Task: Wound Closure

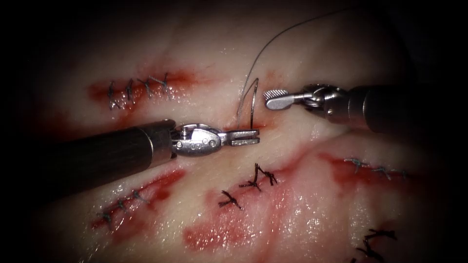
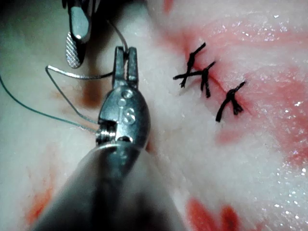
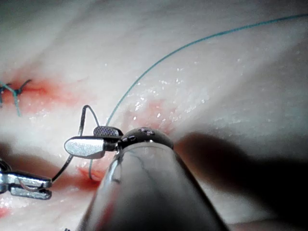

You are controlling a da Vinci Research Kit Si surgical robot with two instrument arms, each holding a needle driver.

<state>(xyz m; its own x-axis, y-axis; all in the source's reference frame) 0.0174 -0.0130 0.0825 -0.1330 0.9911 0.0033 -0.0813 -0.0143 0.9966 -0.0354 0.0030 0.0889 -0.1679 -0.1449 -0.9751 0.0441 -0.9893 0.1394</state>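
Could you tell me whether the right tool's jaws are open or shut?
Open: the right tool shows two parted jaws holding nothing, beside the needle, held by the left tool.

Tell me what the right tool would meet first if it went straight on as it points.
Probably the needle, held near one end by the left tool. The right tool, jaws open and empty, points left at its arc; depth is uncertain.

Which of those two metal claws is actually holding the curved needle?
The left arm's claw, entering from the picture's left, grips the needle at one end, its arc standing above the tissue. The right arm's claw holds nothing, jaws apart.
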